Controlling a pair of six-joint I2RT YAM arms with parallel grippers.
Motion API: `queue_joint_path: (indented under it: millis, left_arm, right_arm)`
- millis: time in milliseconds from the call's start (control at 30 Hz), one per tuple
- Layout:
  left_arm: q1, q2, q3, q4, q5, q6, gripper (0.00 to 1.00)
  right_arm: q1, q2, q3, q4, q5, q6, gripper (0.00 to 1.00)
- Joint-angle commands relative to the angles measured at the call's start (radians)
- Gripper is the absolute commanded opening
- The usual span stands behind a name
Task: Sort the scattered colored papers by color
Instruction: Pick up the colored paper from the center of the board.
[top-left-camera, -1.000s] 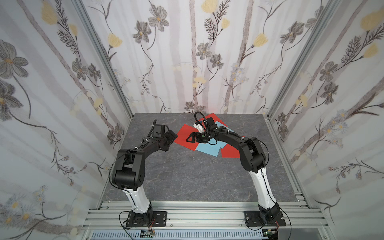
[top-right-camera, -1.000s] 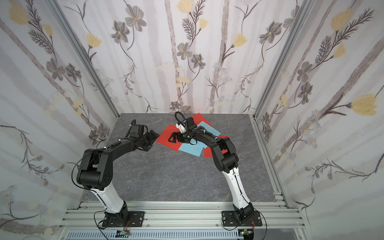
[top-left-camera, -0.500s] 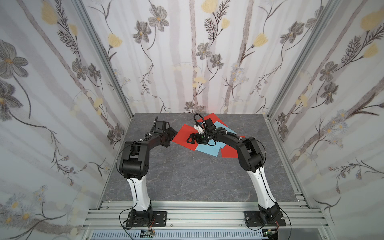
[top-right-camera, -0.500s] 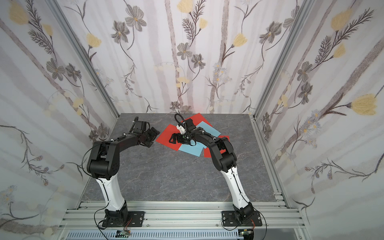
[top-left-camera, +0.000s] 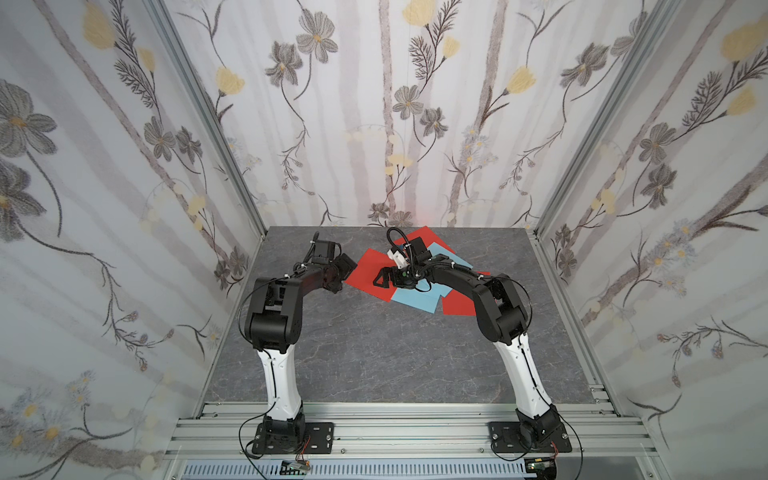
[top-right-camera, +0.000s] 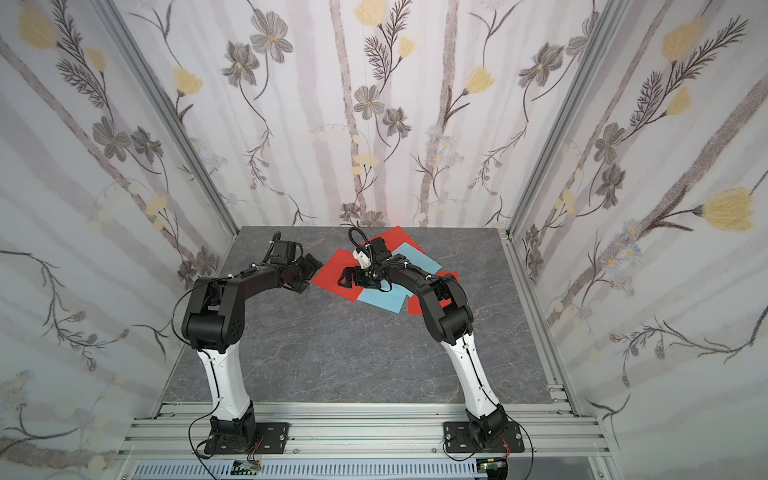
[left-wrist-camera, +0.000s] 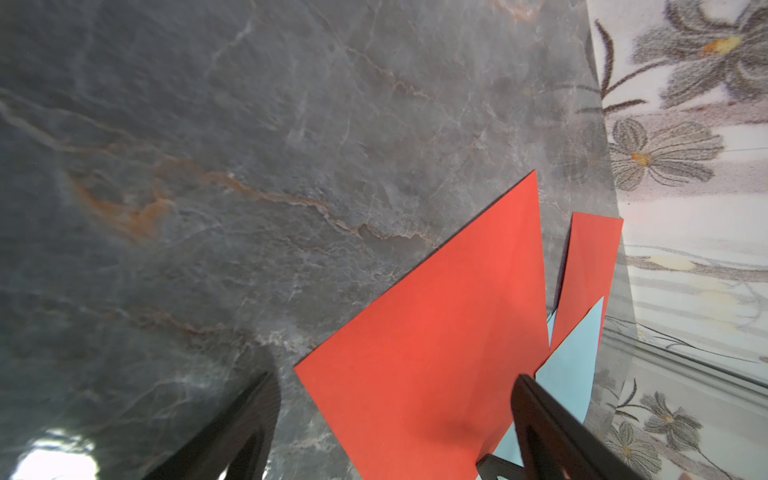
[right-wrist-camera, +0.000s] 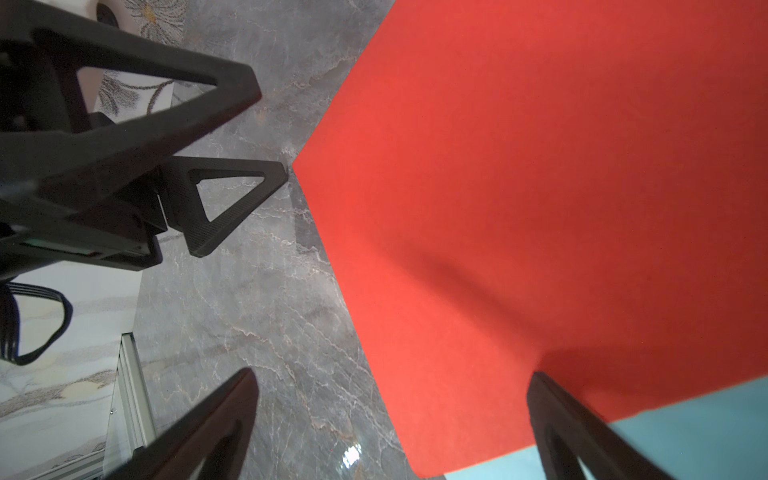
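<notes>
Left wrist view: the left pincer (left-wrist-camera: 392, 379) stands spread and empty, one finger over the grey tabletop (left-wrist-camera: 249, 166), the other over a red sheet (left-wrist-camera: 436, 332) where it overlaps a light blue sheet (left-wrist-camera: 569, 365). Right wrist view: the right pincer (right-wrist-camera: 392, 375), likewise spread and empty, straddles that red sheet's edge; a fingertip (right-wrist-camera: 274, 174) of the left pincer lies just beside its corner. In both top views the colored papers (top-left-camera: 415, 299) form one overlapping pile at the tabletop's far centre, near the back wall (top-left-camera: 386, 124).
</notes>
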Motion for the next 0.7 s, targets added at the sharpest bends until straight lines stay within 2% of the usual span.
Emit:
queue_joint_path:
  millis: [0, 100, 367, 500, 667]
  left_arm:
    - [-0.008, 0.007, -0.063, -0.037, 0.012, -0.068, 0.89]
    - [-0.015, 0.013, -0.126, 0.07, 0.038, -0.125, 0.89]
    - [-0.022, 0.026, -0.177, 0.2, 0.076, -0.198, 0.89]
    - [-0.026, 0.039, -0.211, 0.31, 0.123, -0.291, 0.89]
    - [-0.047, 0.02, -0.287, 0.415, 0.128, -0.392, 0.89]
  right_arm:
    - [0.002, 0.005, 0.006, -0.056, 0.036, 0.002, 1.0]
    - [0.003, 0.008, 0.013, -0.059, 0.034, 0.002, 1.0]
    - [0.004, 0.012, 0.015, -0.067, 0.04, -0.002, 1.0]
    - [0.002, 0.015, 0.019, -0.067, 0.043, -0.001, 1.0]
    - [0.004, 0.025, 0.029, -0.07, 0.042, 0.001, 1.0]
